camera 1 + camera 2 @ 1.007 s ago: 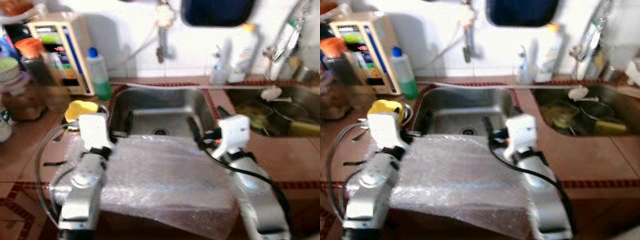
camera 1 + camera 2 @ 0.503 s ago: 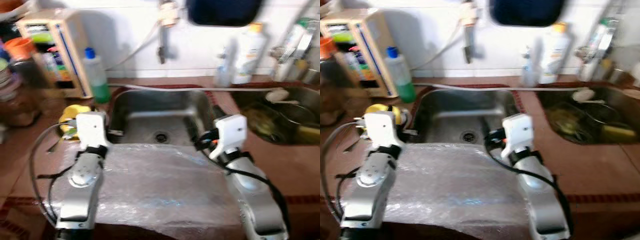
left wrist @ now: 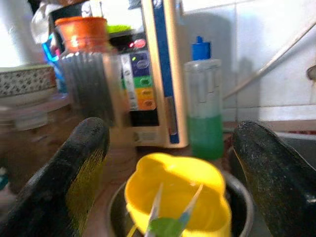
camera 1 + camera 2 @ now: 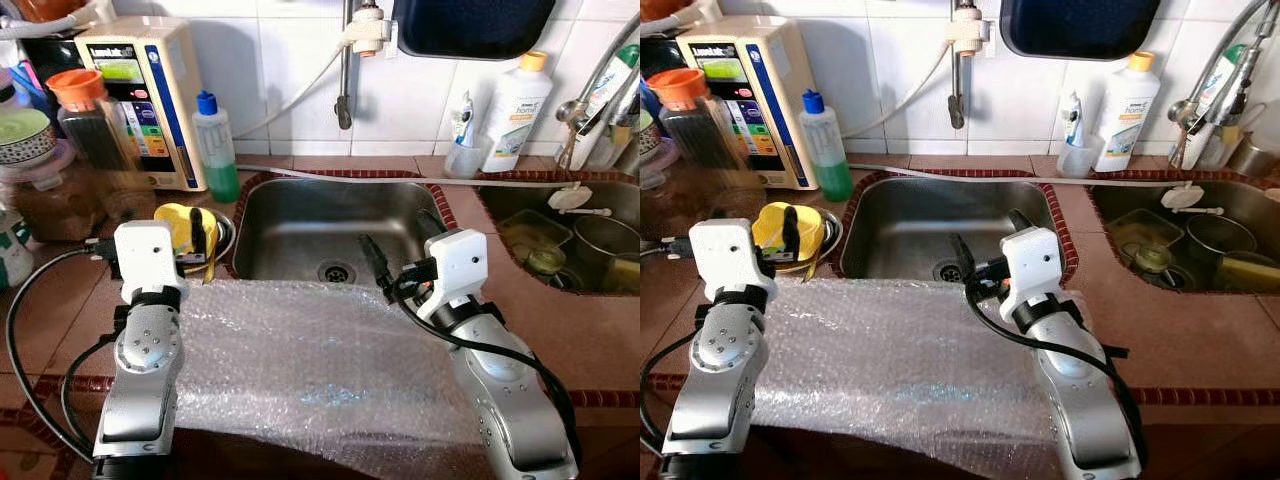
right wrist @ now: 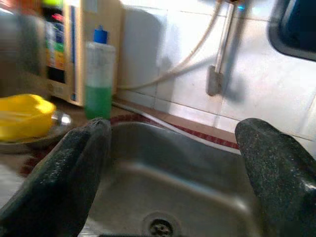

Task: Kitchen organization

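Observation:
A sheet of bubble wrap [image 4: 310, 360] lies over the counter's front edge, before a steel sink [image 4: 300, 215] whose basin holds nothing. Both silver arms reach across the wrap. My left gripper [image 3: 173, 133] is open, its fingers [image 4: 197, 232] spread to either side of a yellow cup [image 4: 172, 220]. The cup holds a few thin utensils and sits in a small metal dish left of the sink. My right gripper [image 4: 990, 240] is open above the sink's front rim, pointing into the basin with nothing between its fingers [image 5: 79, 173].
A green soap bottle [image 4: 215, 150], a water purifier [image 4: 140, 95] and jars [image 4: 85, 125] stand at the back left. A tap [image 4: 345, 70] hangs over the sink. To the right are a white bottle [image 4: 517, 110] and a second sink [image 4: 600, 205] holding dishes.
The head camera has shifted and the picture has turned sharp. My left arm has moved left, while the right arm has moved only a little, grippers still open.

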You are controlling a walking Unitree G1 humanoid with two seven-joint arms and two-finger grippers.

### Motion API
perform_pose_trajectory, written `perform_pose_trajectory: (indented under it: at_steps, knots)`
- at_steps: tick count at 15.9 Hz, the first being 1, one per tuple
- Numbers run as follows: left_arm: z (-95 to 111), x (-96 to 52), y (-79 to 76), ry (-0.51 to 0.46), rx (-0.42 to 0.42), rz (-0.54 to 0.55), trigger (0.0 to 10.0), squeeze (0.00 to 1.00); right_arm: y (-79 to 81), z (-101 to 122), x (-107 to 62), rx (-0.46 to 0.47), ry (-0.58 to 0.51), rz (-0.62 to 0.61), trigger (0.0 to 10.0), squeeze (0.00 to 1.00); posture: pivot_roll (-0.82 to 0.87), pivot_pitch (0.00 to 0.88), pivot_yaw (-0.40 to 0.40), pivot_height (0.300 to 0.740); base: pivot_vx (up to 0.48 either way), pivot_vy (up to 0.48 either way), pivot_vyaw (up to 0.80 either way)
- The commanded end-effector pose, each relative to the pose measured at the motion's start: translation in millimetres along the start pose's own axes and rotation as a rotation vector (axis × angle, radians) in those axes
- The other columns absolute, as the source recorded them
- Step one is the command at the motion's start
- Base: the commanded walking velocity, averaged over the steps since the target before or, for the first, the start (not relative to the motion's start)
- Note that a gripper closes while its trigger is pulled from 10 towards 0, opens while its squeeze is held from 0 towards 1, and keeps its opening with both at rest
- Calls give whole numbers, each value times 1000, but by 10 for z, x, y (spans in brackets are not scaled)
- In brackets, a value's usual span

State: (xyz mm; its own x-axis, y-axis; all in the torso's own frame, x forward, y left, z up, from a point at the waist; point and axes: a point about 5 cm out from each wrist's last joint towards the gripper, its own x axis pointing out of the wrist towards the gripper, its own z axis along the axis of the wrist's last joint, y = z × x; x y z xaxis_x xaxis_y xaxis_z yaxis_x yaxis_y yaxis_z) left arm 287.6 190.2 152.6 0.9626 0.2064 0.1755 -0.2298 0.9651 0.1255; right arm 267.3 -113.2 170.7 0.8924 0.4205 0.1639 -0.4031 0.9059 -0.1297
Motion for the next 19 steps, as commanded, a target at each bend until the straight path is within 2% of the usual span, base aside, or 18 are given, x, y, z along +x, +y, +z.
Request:
perform_pose_trajectory:
  at_steps: [1, 3, 6, 8, 9, 10, 11, 12, 13, 18, 19]
  knots:
    - [-82, -4, 53, 46, 6, 36, 10000, 0, 75, 107, 3, 10, -37, 71, 10000, 0, -24, 7, 31, 740, 0, 0, 0]
    - [-149, -25, 67, 83, -16, 50, 10000, 0, 146, 119, -4, 17, -33, 133, 10000, 0, -23, 10, 30, 740, 0, 0, 0]
    - [-260, -52, 47, 155, -95, 47, 10000, 0, 279, 119, -37, 53, -17, 247, 10000, 0, -29, 10, 29, 740, 0, 0, 0]
    - [-331, -52, -19, 201, -139, 14, 10000, 0, 296, 114, -43, 52, -12, 255, 10000, 0, -33, 8, 32, 740, 0, 0, 0]
    - [-362, -51, -31, 216, -119, 12, 10000, 0, 296, 114, -44, 52, -11, 255, 10000, 0, -33, 8, 34, 740, 0, 0, 0]
    - [-387, -49, -46, 232, -146, 12, 10000, 0, 296, 118, -45, 51, -10, 255, 10000, 0, -37, 10, 37, 740, 0, 0, 0]
    - [-389, -38, -59, 234, -164, 0, 4784, 0, 295, 123, -47, 48, -9, 255, 10000, 0, -39, 9, 39, 740, 0, 0, 0]
    - [-391, -32, -68, 233, -171, -11, 3216, 0, 291, 124, -51, 47, -7, 254, 10000, 0, -40, 8, 41, 740, 0, 0, 0]
    - [-401, -30, -80, 236, -168, -20, 0, 0, 286, 122, -55, 44, -4, 249, 10000, 0, -40, 10, 43, 740, 0, 0, 0]
    - [-409, -19, -87, 236, -170, -26, 0, 0, 275, 113, -51, 40, -1, 239, 10000, 0, -37, 8, 42, 740, 0, 0, 0]
    - [-398, -10, -89, 231, -171, -27, 745, 0, 274, 111, -48, 40, -1, 238, 10000, 0, -35, 7, 42, 740, 0, 0, 0]
